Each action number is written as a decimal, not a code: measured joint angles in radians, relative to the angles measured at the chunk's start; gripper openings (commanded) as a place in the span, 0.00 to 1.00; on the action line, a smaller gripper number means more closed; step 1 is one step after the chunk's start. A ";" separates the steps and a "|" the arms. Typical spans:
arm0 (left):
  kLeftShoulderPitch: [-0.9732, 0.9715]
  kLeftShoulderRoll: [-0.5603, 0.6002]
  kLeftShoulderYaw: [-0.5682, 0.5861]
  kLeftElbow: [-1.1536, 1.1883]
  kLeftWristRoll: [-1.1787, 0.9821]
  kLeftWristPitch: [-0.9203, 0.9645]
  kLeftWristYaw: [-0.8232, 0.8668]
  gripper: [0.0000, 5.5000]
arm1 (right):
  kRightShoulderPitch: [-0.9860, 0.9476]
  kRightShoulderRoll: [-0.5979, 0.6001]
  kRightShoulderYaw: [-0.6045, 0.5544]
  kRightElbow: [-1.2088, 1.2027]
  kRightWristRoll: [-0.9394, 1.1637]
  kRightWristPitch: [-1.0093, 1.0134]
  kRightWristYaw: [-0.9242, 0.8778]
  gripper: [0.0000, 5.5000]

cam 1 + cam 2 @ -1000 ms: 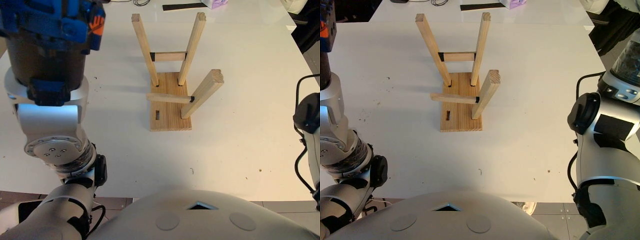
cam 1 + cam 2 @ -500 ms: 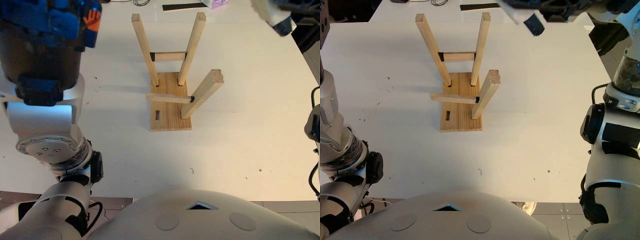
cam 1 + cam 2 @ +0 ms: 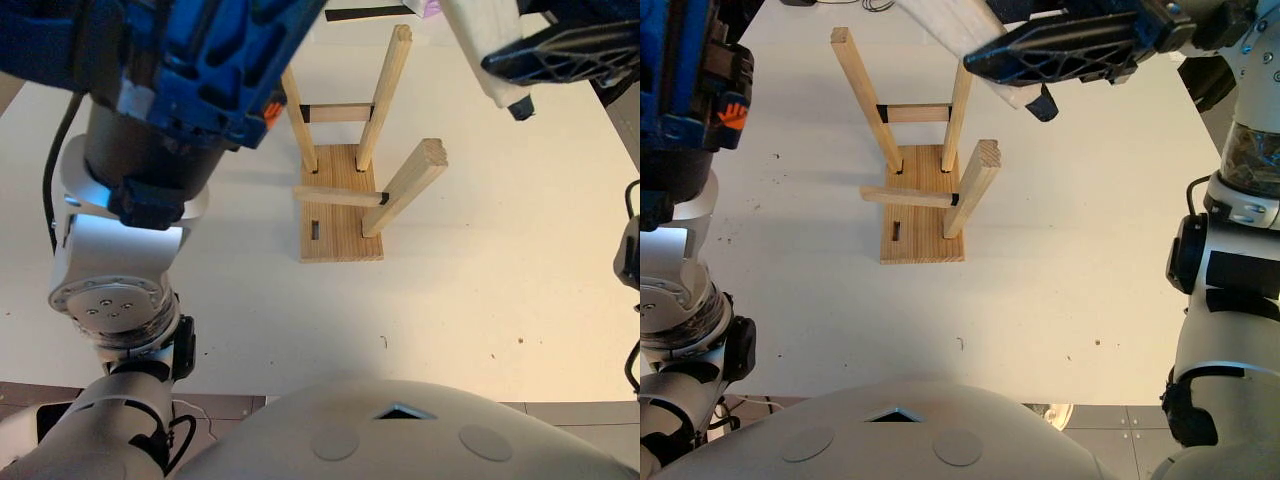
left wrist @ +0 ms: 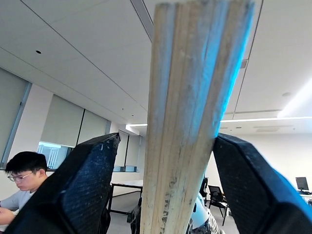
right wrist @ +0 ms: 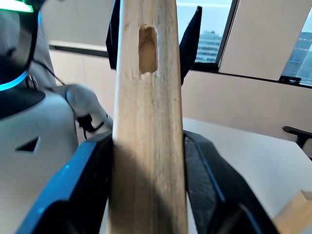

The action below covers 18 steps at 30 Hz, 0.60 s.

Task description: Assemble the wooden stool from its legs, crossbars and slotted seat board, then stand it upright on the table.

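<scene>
The slotted seat board lies flat on the white table. Two legs stand up from its far end, joined by a crossbar. A third leg leans from the near right corner, and its crossbar points left. One slot at the near left is open. High above the stool, my right gripper is shut on a pale wooden leg with a mortise hole. Up at the left, my left gripper is shut on a wooden leg. I cannot tell whether both hold one piece.
A black strip and a small pale object lie at the table's far edge. The table has open white surface to the stool's left, right and front. Its right edge runs close to my right arm.
My right gripper has come down and turned, still holding the pale leg. My left gripper has shifted right toward it. The stool parts on the table have not moved.
</scene>
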 measured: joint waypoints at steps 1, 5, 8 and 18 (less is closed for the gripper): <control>0.003 0.001 -0.002 0.000 0.007 0.001 -0.007 0.62 | 0.000 0.000 0.010 -0.002 -0.006 -0.003 0.009 0.37; 0.012 0.004 -0.014 0.000 0.032 0.012 -0.033 0.62 | 0.007 0.001 0.043 -0.009 -0.047 -0.037 0.044 0.37; 0.018 0.017 -0.017 0.000 0.045 0.021 -0.045 0.62 | 0.024 0.003 0.055 -0.014 -0.060 -0.051 0.057 0.37; 0.074 0.065 -0.036 -0.004 0.120 0.061 -0.099 0.62 | 0.040 0.018 0.097 -0.037 -0.133 -0.113 0.057 0.37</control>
